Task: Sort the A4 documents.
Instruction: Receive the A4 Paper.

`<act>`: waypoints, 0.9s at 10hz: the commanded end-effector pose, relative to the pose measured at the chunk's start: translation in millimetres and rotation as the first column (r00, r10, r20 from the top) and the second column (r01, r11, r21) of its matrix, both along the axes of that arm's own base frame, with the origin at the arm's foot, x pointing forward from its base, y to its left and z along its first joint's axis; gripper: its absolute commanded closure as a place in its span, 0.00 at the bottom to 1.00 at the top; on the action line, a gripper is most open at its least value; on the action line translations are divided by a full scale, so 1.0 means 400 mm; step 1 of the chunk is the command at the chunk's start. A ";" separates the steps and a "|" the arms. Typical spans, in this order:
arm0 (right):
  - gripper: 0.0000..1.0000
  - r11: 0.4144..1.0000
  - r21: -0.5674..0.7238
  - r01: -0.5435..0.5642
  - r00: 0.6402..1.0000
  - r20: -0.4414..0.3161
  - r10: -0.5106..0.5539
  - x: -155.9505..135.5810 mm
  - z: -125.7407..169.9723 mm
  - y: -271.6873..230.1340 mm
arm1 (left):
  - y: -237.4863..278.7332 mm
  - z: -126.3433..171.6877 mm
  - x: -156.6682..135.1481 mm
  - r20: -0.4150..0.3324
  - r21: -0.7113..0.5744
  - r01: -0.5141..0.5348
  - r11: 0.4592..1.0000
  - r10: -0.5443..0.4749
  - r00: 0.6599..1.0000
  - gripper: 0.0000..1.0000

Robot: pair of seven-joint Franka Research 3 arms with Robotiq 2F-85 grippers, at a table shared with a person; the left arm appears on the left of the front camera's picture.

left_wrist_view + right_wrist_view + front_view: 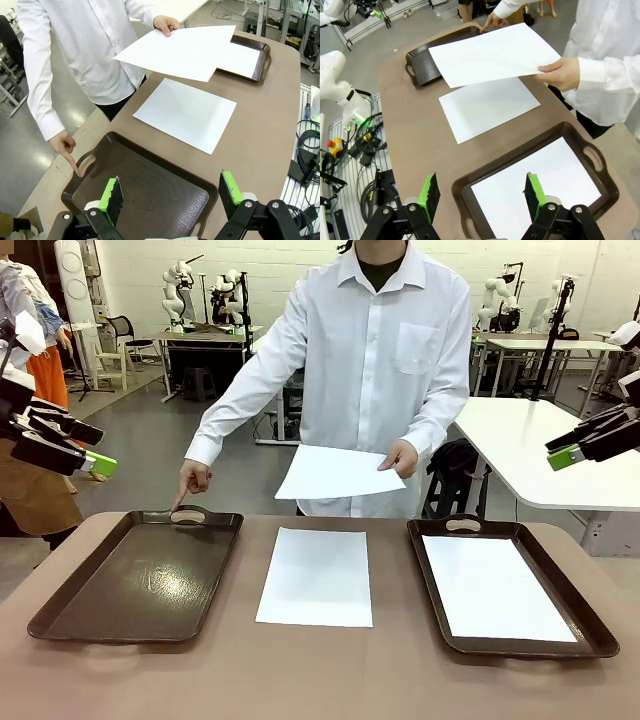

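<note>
1. Now, the left gripper (170, 187) hangs with its jaws wide apart and empty. It is high to the left of the middle sheet (316, 577), well apart from it, and faces the left tray (60, 625).
2. The right gripper (481, 180) has its jaws apart too and holds nothing. It is high to the right of the middle sheet and faces the right tray (425, 570).
3. The middle sheet lies flat on the table (320, 680), between the two trays, and touches neither.
4. Right of the middle sheet, a tray sheet (495, 585) already lies inside the right tray.
5. Left of the middle sheet, the left tray holds nothing.
6. Beyond the far edge of the middle sheet and higher, a person grips the held sheet (335, 472) with one hand (403, 457). The other hand (192, 480) points a finger at the far handle of the left tray.
7. I judge the task to be at an early stage. One sheet seems sorted, two remain, and the pointing suggests the left tray comes next.
8. All three sheets are plain white, blank, thin and rectangular, a little smaller than a tray.
</note>
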State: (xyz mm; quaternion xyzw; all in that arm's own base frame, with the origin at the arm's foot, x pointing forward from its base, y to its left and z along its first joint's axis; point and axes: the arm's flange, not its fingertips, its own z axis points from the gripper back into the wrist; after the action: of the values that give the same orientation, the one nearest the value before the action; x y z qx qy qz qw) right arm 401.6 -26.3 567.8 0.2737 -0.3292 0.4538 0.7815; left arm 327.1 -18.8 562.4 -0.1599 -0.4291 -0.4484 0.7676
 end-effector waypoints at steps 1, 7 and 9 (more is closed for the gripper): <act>0.11 1.000 0.001 -0.002 1.000 -0.001 0.002 0.000 -0.001 0.002 | 0.002 -0.004 0.005 0.005 -0.005 0.009 1.000 -0.009 1.000 0.00; 0.11 1.000 0.001 -0.002 1.000 -0.001 0.002 0.000 -0.001 0.002 | 0.002 -0.004 0.005 0.005 -0.005 0.009 1.000 -0.009 1.000 0.00; 0.11 1.000 0.001 -0.002 1.000 -0.001 0.002 0.000 -0.001 0.002 | 0.002 -0.004 0.005 0.005 -0.005 0.009 1.000 -0.009 1.000 0.00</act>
State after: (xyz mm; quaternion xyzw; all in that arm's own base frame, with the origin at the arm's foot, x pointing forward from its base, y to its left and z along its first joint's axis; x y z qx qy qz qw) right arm 401.6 -26.3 567.8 0.2737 -0.3292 0.4538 0.7815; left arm 327.1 -18.8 562.4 -0.1599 -0.4291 -0.4484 0.7676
